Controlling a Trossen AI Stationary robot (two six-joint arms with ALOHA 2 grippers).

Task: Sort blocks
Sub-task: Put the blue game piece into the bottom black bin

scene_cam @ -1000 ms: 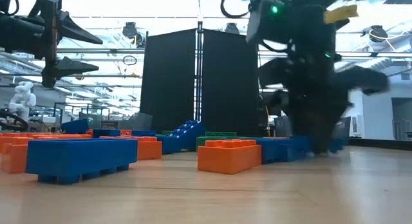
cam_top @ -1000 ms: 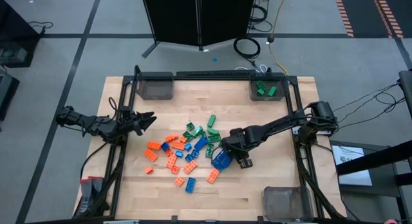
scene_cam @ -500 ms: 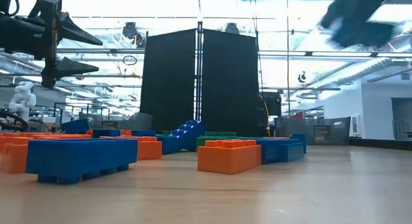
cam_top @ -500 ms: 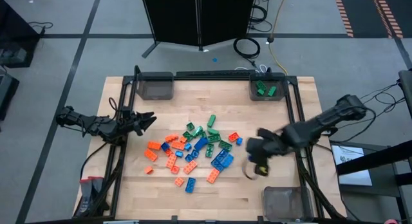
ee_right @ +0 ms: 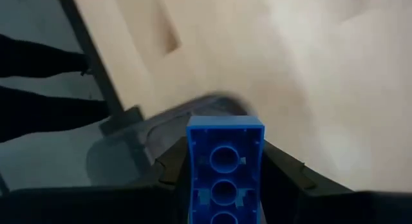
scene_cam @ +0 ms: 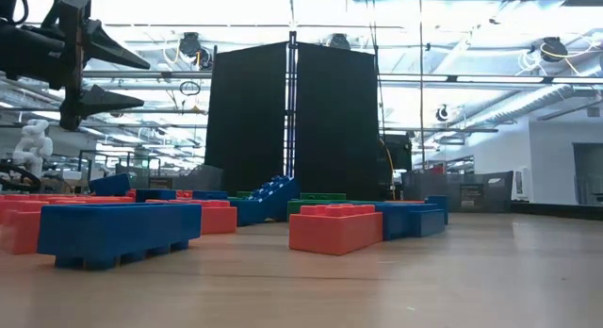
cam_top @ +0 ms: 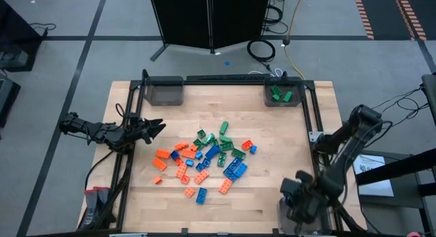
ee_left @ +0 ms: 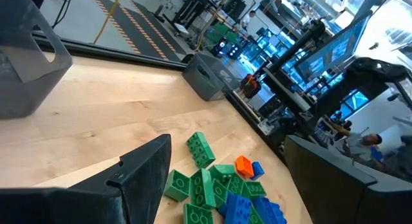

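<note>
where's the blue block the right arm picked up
The blue block is clamped in the right gripper, over the clear grey bin at the table's near right corner, well away from the pile of blocks mid-table.

You have three grey bins (cam_top: pixel 164 93) on the worktop (cam_top: pixel 272 169), one at each far corner and one at the near right corner. Three green blocks (cam_top: pixel 280 95) lie in the far right bin. About thirty loose blocks (cam_top: pixel 204 159), orange, green and blue, sit mid-worktop.

Right gripper (cam_top: pixel 300 199) over near-right bin (cam_top: pixel 289 211); blocks (cam_top: pixel 204 159) mid-table.
</note>
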